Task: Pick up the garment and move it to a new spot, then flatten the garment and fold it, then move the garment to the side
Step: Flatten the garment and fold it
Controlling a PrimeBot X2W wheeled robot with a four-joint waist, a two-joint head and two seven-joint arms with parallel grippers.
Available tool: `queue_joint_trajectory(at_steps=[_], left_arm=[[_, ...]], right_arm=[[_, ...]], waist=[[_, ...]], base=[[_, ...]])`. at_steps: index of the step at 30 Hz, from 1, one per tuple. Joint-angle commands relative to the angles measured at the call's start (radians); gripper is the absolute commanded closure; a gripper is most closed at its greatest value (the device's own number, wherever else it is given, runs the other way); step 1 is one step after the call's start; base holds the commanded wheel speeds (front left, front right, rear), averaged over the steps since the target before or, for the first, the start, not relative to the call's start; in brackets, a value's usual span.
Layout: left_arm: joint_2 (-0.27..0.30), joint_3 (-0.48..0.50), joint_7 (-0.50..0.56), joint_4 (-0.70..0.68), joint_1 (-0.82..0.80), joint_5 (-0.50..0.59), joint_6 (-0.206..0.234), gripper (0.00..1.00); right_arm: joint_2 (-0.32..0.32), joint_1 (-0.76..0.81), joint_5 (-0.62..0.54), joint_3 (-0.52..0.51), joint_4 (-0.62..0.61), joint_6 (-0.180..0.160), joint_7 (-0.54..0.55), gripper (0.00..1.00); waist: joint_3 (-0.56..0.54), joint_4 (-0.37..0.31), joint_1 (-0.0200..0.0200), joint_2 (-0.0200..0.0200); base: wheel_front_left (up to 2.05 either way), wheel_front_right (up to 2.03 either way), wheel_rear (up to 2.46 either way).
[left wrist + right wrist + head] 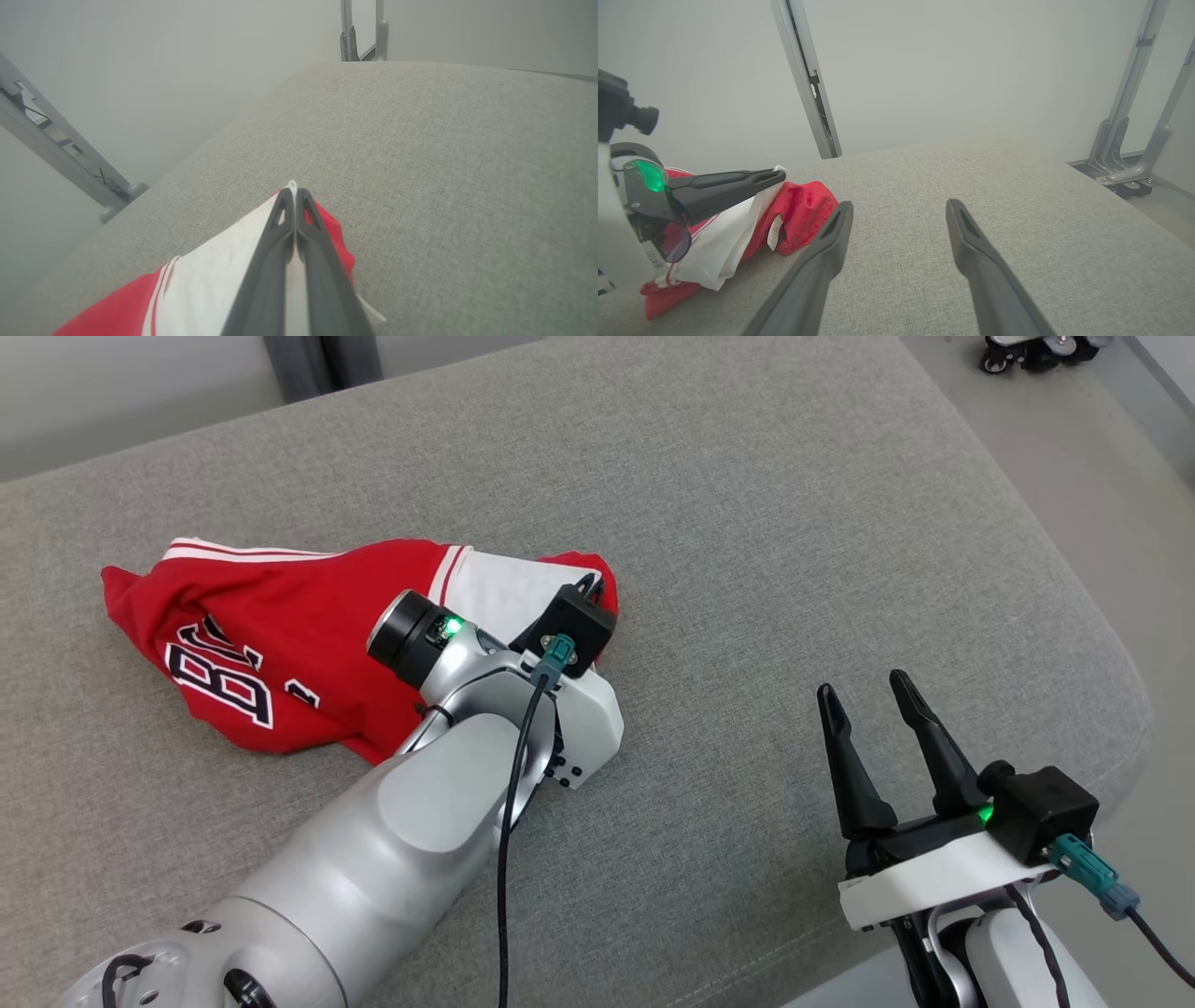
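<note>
Left wrist view: the left claw (294, 201) is seen pinching a thin white edge of the garment (205, 284), bunched at the left of the cushion (444, 163). So slight a hold could be lost on lifting. The right claw (864, 689) is spread.

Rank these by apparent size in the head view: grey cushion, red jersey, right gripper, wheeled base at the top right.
1. grey cushion
2. red jersey, partly hidden by the left arm
3. right gripper, enlarged by nearness
4. wheeled base, distant and cropped: true size unsure
</note>
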Motion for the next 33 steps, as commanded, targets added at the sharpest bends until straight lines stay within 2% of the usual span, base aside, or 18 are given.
queue_joint_trajectory(at_steps=[1, 4, 6, 9, 14, 20, 24, 26, 33], left_arm=[[0.005, -0.004, -0.008, -0.002, -0.002, -0.010, 0.005, 1.00], [0.004, 0.013, -0.039, -0.025, 0.000, -0.036, 0.002, 1.00], [0.004, 0.051, -0.057, -0.066, 0.000, -0.083, -0.017, 1.00], [0.004, 0.131, -0.074, -0.150, -0.018, -0.168, -0.051, 1.00], [0.005, 0.280, -0.079, -0.284, -0.080, -0.245, -0.099, 1.00], [0.003, 0.441, -0.078, -0.379, -0.158, -0.353, -0.144, 1.00], [0.005, 0.490, -0.078, -0.383, -0.242, -0.418, -0.136, 1.00], [0.005, 0.529, -0.078, -0.372, -0.274, -0.497, -0.126, 1.00], [0.004, 0.661, -0.077, -0.309, -0.408, -0.691, -0.049, 1.00]], right_arm=[[-0.005, 0.008, -0.006, 0.001, 0.004, 0.002, -0.006, 0.00], [-0.005, 0.011, -0.010, 0.002, 0.008, 0.002, -0.006, 0.00], [-0.005, 0.013, -0.012, 0.002, 0.010, 0.002, -0.006, 0.00], [-0.004, 0.016, -0.015, 0.007, 0.015, 0.002, -0.006, 0.00], [-0.005, 0.023, -0.012, 0.007, 0.017, 0.002, -0.006, 0.00], [-0.004, 0.039, 0.000, 0.012, 0.029, 0.002, -0.006, 0.00], [-0.004, 0.048, 0.009, 0.020, 0.032, 0.002, -0.006, 0.00], [-0.004, 0.052, 0.014, 0.029, 0.035, 0.002, -0.006, 0.00], [-0.004, 0.057, 0.043, 0.039, 0.027, 0.002, -0.006, 0.00]], waist=[[-0.008, 0.005, 0.0000, 0.0000], [-0.023, 0.011, 0.0000, 0.0000], [-0.034, 0.014, 0.0000, 0.0000], [-0.051, 0.014, 0.0000, 0.0000], [-0.076, 0.013, 0.0000, 0.0000], [-0.109, 0.003, 0.0000, 0.0000], [-0.127, -0.003, 0.0000, 0.0000], [-0.134, -0.008, 0.0000, 0.0000], [-0.136, -0.007, 0.0000, 0.0000]], base=[[0.00, 0.00, 0.00], [0.00, 0.00, 0.00], [0.00, 0.00, 0.00], [0.00, 0.00, 0.00], [0.00, 0.00, 0.00], [0.00, 0.00, 0.00], [0.00, 0.00, 0.00], [0.00, 0.00, 0.00], [0.00, 0.00, 0.00]])
